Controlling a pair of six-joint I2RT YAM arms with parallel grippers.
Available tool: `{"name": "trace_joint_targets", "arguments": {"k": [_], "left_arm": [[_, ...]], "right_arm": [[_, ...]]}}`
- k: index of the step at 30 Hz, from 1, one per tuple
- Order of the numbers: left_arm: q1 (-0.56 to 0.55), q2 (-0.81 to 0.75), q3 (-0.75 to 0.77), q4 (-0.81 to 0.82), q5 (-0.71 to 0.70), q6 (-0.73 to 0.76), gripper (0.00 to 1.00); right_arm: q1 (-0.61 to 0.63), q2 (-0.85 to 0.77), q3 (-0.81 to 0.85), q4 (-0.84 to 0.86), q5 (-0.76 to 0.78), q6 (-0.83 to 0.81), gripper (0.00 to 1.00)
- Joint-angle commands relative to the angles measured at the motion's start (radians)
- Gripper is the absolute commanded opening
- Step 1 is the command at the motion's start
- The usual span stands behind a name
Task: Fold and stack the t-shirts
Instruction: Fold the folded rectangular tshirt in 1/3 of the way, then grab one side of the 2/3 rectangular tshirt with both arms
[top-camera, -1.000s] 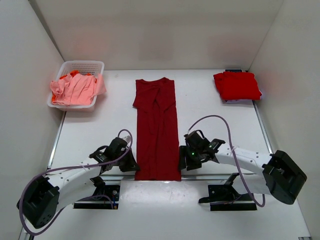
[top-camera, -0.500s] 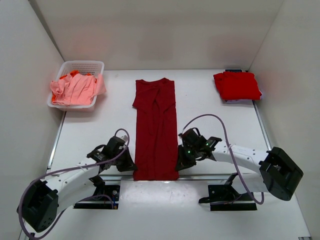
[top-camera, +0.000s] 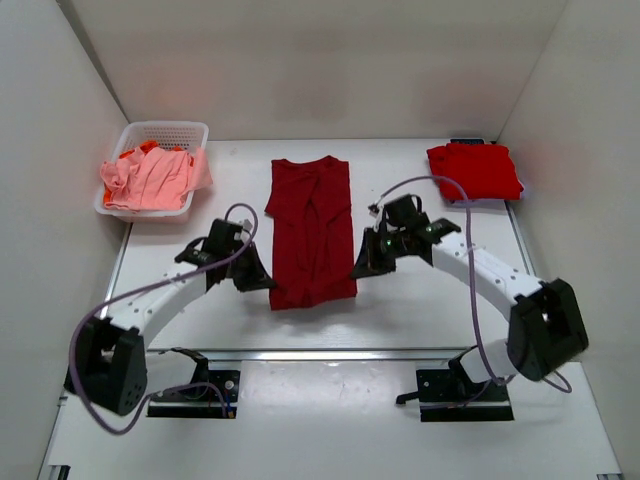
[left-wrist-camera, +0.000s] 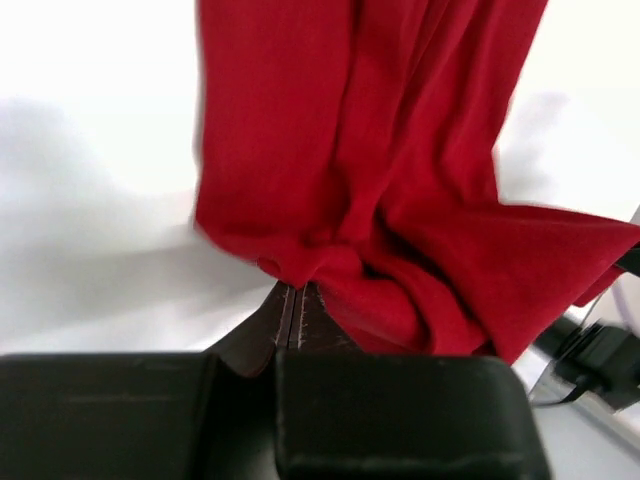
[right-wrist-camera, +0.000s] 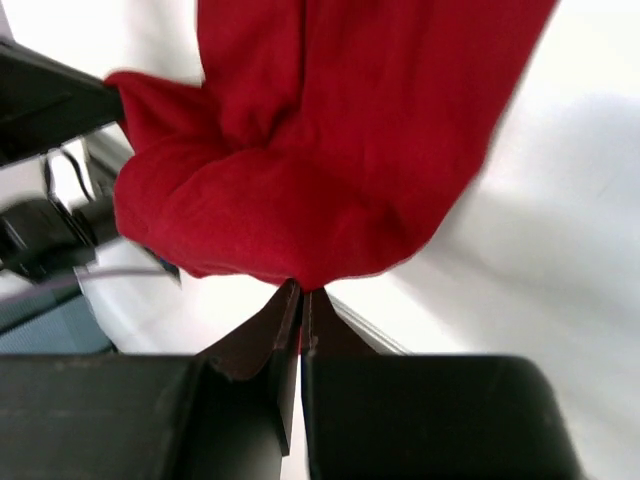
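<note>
Both arms carry the near hem of the maroon shirt up the middle of the table, the left gripper and right gripper each pinched shut on a hem corner. A second ago the shirt lay full length with its hem at the near edge, the right jaws part open beside it; now the near half is bunched and lifted, the collar end flat toward the far edge. The fold in half looks about midway. A folded red shirt waits at the far right corner; pink shirts fill the basket at the far left
</note>
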Motion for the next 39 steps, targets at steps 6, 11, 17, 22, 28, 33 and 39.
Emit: {"name": "trace_joint_targets", "arguments": {"k": [6,11,17,22,28,33,39], "left_arm": [[0.112,0.384,0.376,0.087,0.02,0.051,0.0],[0.184,0.542,0.489,0.267,0.028,-0.053,0.19],[0.238,0.482,0.43,0.424,0.034,-0.131,0.48],[0.186,0.372,0.282,0.358,0.013,-0.076,0.51],[0.081,0.206,0.001,0.364,-0.145,-0.126,0.51],[0.038,0.211,-0.061,0.405,-0.234,-0.168,0.52],[0.024,0.26,-0.055,0.469,-0.262,-0.239,0.53]], "right_arm": [[-0.185,0.357,0.432,-0.12,-0.043,-0.219,0.0],[-0.237,0.535,0.684,-0.116,0.063,-0.248,0.05],[-0.274,0.45,0.579,0.012,0.086,-0.183,0.46],[-0.242,0.345,0.375,0.036,0.093,-0.167,0.48],[-0.179,0.239,0.018,0.246,0.037,-0.026,0.43],[-0.152,0.226,-0.115,0.394,0.003,0.114,0.46],[-0.139,0.283,-0.172,0.571,-0.006,0.223,0.53]]}}
